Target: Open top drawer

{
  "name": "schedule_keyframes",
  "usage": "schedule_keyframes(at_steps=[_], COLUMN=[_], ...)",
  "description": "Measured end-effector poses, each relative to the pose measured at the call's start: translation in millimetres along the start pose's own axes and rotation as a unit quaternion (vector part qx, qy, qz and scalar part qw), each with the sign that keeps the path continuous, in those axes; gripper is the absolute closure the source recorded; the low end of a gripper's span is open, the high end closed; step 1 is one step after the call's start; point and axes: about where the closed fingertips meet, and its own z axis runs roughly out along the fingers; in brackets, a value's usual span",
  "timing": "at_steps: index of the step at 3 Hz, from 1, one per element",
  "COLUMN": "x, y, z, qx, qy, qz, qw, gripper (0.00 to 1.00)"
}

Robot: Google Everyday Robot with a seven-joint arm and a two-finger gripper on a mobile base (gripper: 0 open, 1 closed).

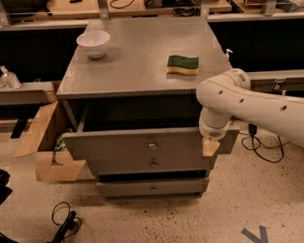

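Claw [210,147] at front corner of open grey top drawer [108,145]

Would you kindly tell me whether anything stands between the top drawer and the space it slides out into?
Nothing visible does. The top drawer is partly out, with the gripper at the right end of its front. The cardboard box sits off to its left.
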Motion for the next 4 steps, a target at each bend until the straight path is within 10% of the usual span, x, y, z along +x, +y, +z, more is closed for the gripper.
schedule_keyframes(at_steps=[2,4], x=[-10,-8], y=[20,43], z=[-12,-17], qx=[0.006,0.012], qy=[0.016,0.027], qz=[0.002,0.03], qw=[0.9998,0.9991], gripper=[0.96,1.0])
